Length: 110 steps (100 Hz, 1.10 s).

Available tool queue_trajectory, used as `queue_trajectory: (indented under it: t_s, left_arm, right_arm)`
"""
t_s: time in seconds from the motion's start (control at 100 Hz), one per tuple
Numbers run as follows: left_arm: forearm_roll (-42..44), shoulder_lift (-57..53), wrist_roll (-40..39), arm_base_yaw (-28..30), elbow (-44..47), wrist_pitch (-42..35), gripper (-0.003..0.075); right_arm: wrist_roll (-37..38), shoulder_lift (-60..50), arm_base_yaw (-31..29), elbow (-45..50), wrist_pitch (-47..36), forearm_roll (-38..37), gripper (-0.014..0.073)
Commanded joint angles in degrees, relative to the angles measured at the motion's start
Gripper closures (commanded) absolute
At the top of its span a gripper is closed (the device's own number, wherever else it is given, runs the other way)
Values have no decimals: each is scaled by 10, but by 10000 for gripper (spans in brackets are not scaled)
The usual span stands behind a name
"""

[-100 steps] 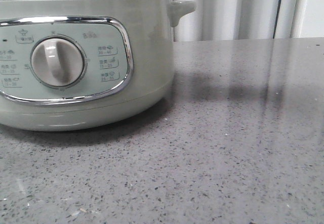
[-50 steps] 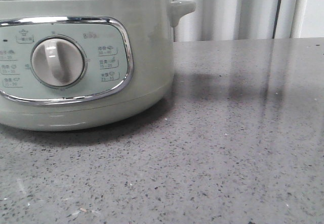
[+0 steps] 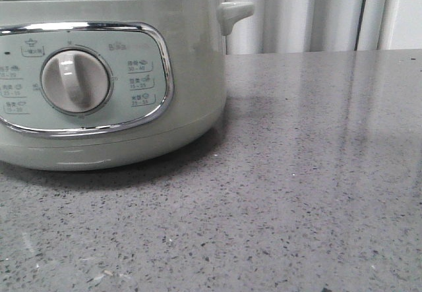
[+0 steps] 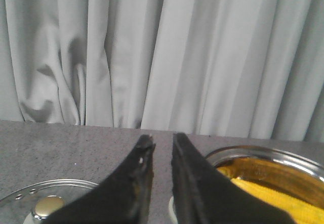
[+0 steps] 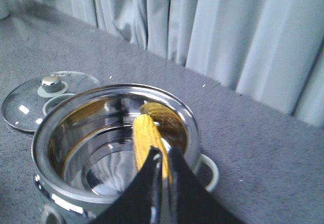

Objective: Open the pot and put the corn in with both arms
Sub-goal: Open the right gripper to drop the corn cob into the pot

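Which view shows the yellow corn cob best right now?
The right wrist view: the yellow corn cob leans inside the pale-green pot's steel bowl, seen nearly whole. The left wrist view catches only a yellow patch behind an end effector finger. The front view shows none.

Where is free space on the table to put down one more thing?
Bare grey table lies on the handle side of the pot, up to the curtain. Crowded: the glass lid lies right beside the pot, and the corn fills its inside.
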Motion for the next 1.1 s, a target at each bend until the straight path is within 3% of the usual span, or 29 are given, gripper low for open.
queue_trajectory:
  t_s: [0.0,0.19,0.43,1.09]
  left_arm:
    - [-5,-9,40,-4,-16,2,741]
    - [-12,-38,101,-10,-15,85,741]
    - [-109,-47,128,-27,5,114,741]
    - [-114,-48,128,-27,14,120,741]
  right_arm:
    - [-6,-98,0,83,-97,-33,655]
    - [-6,-271,0,214,-127,-123,655]
    - [-6,-392,0,229,-125,-135,657]
    - [-6,-415,0,229,-126,-135,657]
